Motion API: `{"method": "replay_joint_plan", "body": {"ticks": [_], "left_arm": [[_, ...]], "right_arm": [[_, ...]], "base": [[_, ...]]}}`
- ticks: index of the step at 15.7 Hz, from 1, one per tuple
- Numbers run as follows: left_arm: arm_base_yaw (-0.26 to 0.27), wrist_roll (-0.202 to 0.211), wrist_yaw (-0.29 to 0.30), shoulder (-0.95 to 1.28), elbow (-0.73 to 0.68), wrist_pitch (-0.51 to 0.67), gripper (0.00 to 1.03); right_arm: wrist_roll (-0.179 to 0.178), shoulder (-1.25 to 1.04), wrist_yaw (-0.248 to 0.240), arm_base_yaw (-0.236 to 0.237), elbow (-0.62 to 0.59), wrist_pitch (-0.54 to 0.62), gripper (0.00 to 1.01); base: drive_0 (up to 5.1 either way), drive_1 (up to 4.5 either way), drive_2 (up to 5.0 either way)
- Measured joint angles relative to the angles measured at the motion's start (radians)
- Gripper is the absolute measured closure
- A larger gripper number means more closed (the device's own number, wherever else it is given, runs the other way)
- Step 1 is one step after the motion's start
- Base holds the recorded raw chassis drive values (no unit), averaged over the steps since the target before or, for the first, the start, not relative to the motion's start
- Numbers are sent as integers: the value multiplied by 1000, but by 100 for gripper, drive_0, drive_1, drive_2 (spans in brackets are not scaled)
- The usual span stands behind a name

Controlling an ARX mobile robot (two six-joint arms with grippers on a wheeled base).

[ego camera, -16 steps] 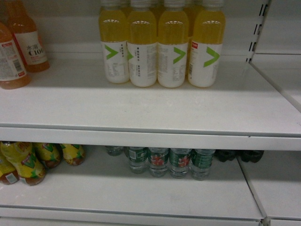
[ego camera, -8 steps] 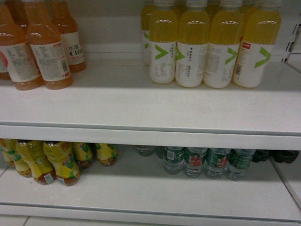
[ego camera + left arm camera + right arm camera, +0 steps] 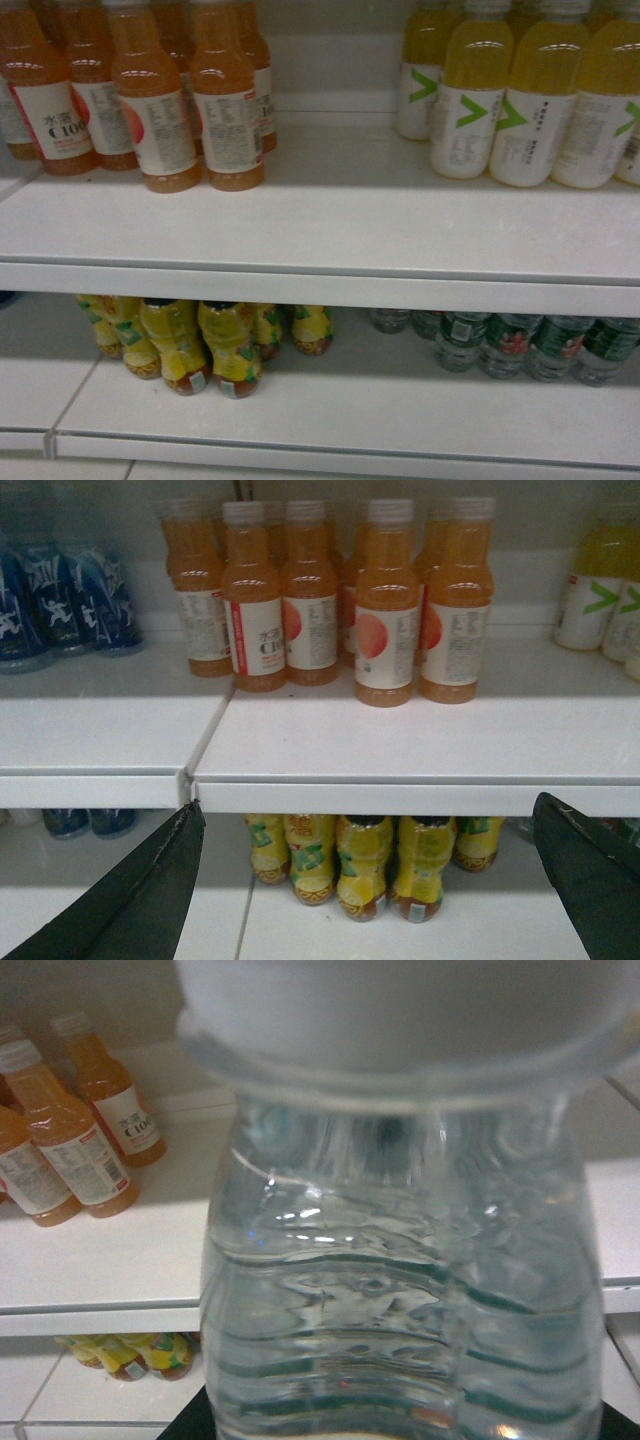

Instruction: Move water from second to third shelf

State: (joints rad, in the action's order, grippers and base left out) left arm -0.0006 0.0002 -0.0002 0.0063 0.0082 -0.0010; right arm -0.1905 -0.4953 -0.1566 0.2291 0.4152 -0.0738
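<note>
The head view has slid leftward since a second ago: the yellow bottles with green chevrons (image 3: pixel 540 105) now sit at the right edge of the upper shelf (image 3: pixel 330 225), and the orange juice bottles (image 3: pixel 150 100) fill the left.

A water bottle (image 3: pixel 400 1290) fills the right wrist view from very close, its clear ribbed body seen from the neck down with a trace of green showing through the water. It stays that near the right wrist camera, so it appears carried by the right gripper, but the fingers themselves are hidden and I cannot tell how they stand. More green-labelled water bottles (image 3: pixel 520 345) stand in a row on the lower shelf (image 3: pixel 350 405), at the right under the upper board.

Beside them, to the left on that lower shelf, stand yellow-labelled tea bottles (image 3: pixel 200 345).

In the left wrist view the left gripper (image 3: pixel 370 880) has its two dark fingers (image 3: pixel 140 895) spread wide apart, nothing between them, facing the orange juice shelf; blue bottles (image 3: pixel 60 605) stand far left.
</note>
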Motion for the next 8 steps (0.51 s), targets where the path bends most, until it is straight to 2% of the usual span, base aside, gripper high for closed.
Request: {"method": "replay_joint_plan", "body": {"ticks": [8], "left_arm": [[0,0,0,0,0,-2,5]], "right_arm": [[0,0,0,0,0,-1,58]], "base": [[-502,244,244]]}}
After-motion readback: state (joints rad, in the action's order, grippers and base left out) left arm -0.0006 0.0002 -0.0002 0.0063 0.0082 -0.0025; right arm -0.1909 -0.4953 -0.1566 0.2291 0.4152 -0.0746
